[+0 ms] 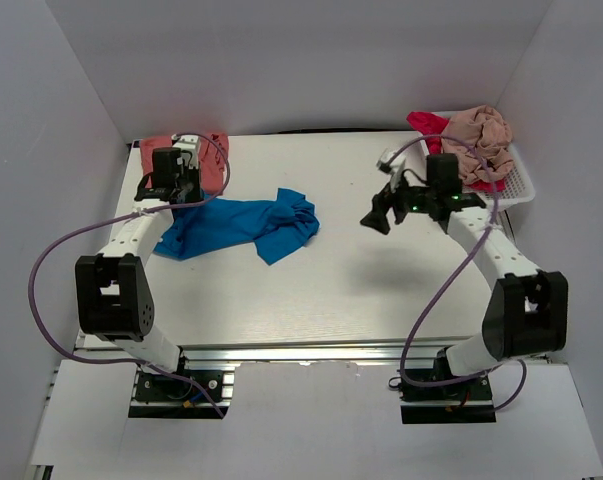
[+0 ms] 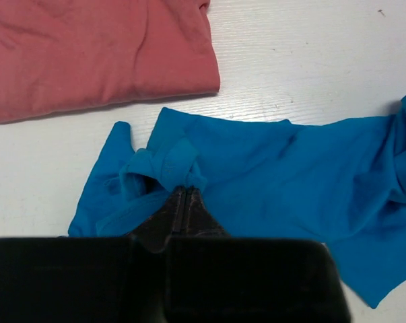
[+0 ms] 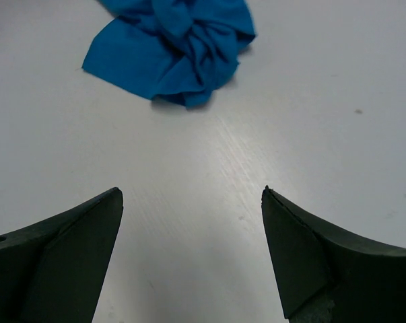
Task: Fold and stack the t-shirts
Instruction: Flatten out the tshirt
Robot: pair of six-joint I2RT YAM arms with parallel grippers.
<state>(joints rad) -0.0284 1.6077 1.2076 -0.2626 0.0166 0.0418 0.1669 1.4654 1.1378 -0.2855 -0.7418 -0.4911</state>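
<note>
Left wrist view showed the blue shirt (image 2: pixel 270 168) crumpled left of mid-table, a bunched edge of it pinched between the pressed-together fingers of the left gripper (image 2: pixel 182 192). Just beyond lay the folded salmon shirt (image 2: pixel 88 54). To spread the blue one well, I judged the right gripper (image 3: pixel 191 195), jaws spread and empty, should take its far bunched end and pull flat. Bare table (image 1: pixel 361 300) lay toward the near edge; the basket (image 1: pixel 526 190) sat at the right edge.

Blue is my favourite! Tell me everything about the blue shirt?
The blue shirt is bright, soft-looking cloth, unfolded and wrinkly. It lies on the white table, left of the middle, bunched at its right end. The left gripper is shut on a pinch of its left edge. A folded coral shirt lies beside it, not touching.
</note>
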